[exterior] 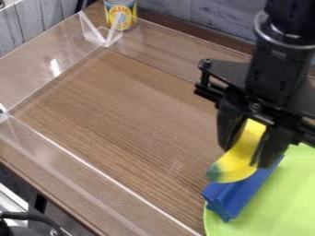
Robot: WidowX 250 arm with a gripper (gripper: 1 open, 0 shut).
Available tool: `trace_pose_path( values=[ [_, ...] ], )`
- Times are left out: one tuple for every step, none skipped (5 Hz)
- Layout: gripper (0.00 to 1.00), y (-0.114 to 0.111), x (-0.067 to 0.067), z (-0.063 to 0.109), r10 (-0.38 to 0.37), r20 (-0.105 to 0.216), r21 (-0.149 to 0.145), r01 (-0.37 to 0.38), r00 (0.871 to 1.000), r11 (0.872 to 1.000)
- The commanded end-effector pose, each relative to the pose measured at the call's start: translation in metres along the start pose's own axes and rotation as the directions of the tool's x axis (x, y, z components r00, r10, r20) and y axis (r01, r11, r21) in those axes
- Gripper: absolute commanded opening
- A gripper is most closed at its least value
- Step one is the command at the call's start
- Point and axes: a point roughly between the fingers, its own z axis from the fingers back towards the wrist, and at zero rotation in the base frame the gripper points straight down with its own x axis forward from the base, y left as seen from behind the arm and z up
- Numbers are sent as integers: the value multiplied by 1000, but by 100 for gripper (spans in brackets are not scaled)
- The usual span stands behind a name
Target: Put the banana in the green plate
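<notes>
Green plate (pixel 283 198) cut off at lower right corner, banana (pixel 240 155) top hidden behind fingers (pixel 229 129), blue block (pixel 240 191) partly under banana.

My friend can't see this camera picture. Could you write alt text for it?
A black robot gripper, pointing down, is shut on a yellow banana held over a blue block at the edge of a green plate. They are at the right of a wooden table with clear walls; a yellow can stands at the back.
</notes>
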Motion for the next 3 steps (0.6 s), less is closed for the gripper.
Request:
trace_pose_path(
  values=[
    [0, -3, 1, 16, 0, 44, -36, 1, 999, 999],
    [0, -3, 0, 18, 8, 40, -38, -7, 999, 999],
    [0, -4, -3, 21, 13, 33, -39, -11, 999, 999]
  ],
)
